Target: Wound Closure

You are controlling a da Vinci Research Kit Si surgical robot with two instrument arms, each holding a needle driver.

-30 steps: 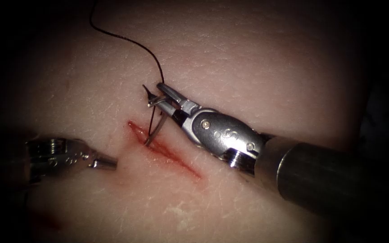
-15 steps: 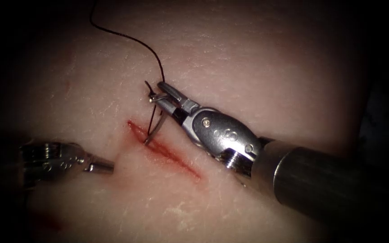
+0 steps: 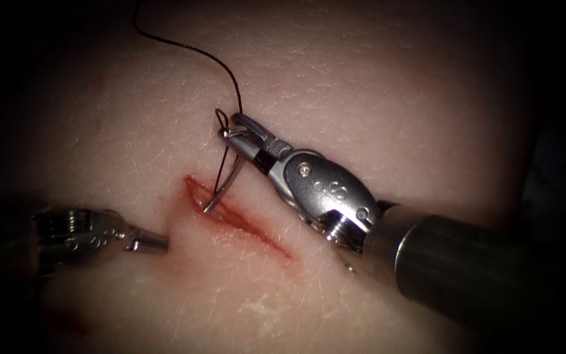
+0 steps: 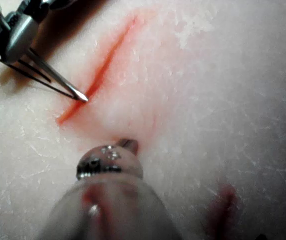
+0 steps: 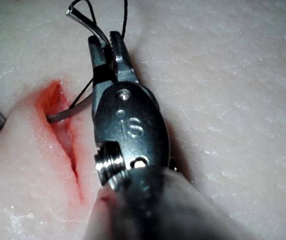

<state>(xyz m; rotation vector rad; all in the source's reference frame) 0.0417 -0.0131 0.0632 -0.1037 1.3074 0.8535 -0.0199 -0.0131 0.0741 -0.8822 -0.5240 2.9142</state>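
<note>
My right tool [image 3: 242, 131] comes in from the right, jaws shut on the curved needle [image 3: 225, 189] near its thread end. The needle arcs down and left from the jaws. Its tip rests at the left lip of the cut [image 3: 250, 226], near the cut's upper end. The right wrist view shows the needle [image 5: 65, 116] reaching into the open cut [image 5: 65, 142]. Black thread [image 3: 191, 49] runs from the needle's tail up over the tissue. My left tool [image 3: 155, 242], jaws shut on nothing, presses its tip into the tissue left of the cut, and the left tool's tip [image 4: 128, 145] dents the surface.
Pale tissue [image 3: 375, 98] surrounds the cut. Red fluid lines the cut, and a smear of red fluid [image 3: 73, 322] lies near the lower left. The thread forms a small loop [image 3: 220, 118] by the right tool's jaws.
The right tool has turned and lifted slightly, swinging the needle's tip a little left along the cut's upper end. The left tool shifted slightly and still presses on the tissue.
</note>
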